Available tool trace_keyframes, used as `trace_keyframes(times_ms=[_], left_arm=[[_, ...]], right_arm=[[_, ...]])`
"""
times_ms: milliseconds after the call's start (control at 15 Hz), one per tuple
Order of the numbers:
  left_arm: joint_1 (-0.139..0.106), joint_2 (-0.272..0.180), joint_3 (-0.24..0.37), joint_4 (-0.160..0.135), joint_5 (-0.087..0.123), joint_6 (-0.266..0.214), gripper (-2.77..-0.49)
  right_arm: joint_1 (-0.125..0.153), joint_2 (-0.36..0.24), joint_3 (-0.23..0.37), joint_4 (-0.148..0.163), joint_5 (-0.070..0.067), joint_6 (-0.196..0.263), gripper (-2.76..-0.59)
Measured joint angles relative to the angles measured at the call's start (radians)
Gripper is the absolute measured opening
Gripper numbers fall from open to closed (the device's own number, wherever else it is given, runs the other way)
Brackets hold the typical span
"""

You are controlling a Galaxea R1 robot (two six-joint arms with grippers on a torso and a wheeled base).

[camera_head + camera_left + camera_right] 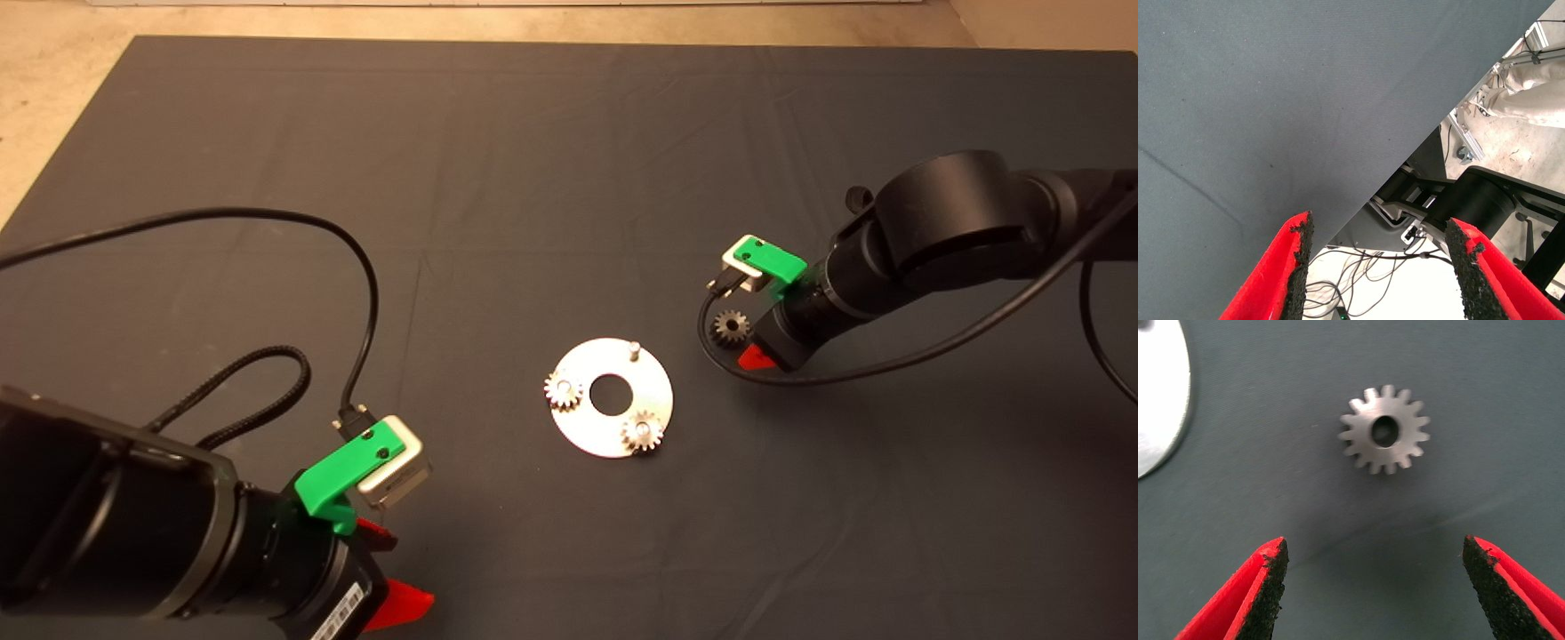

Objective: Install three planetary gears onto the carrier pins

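Note:
The shiny round disc (587, 428) lies on the mat's middle. Two planetary gears sit on carrier pins, one on the left (563, 390) and one at the front right (643, 431). The third pin (634, 349) at the back stands bare. The third gear (732, 327) lies flat on the mat to the right of the disc. My right gripper (756, 356) hovers just beside it. In the right wrist view the gripper (1371, 587) is open and empty, and the gear (1385, 430) lies ahead of its fingers (1265, 590). The disc's edge (1161, 400) shows there too.
My left gripper (396, 569) waits at the mat's lower left, open and empty (1381, 273). Its wrist view looks past the mat's edge at the floor, cables, a black stand (1471, 207) and a person's leg (1531, 93). A black cable (293, 222) loops over the mat's left.

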Motion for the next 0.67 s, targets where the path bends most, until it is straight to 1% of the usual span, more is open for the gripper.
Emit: trace_keyframes(times_ms=[133,333,667], left_arm=[[0.000,0.001,0.000,0.000,-0.001,0.000,-1.93],[0.000,0.001,0.000,0.000,-0.002,0.000,-1.93],[0.000,0.003,0.000,0.000,-0.011,-0.001,-1.93]], right_arm=[[-0.006,-0.003,-0.031,0.000,0.000,-0.014,-1.44],[-0.026,-0.003,-0.080,0.000,-0.001,-0.026,-1.44],[-0.055,0.004,-0.125,0.001,0.000,-0.040,-1.44]])
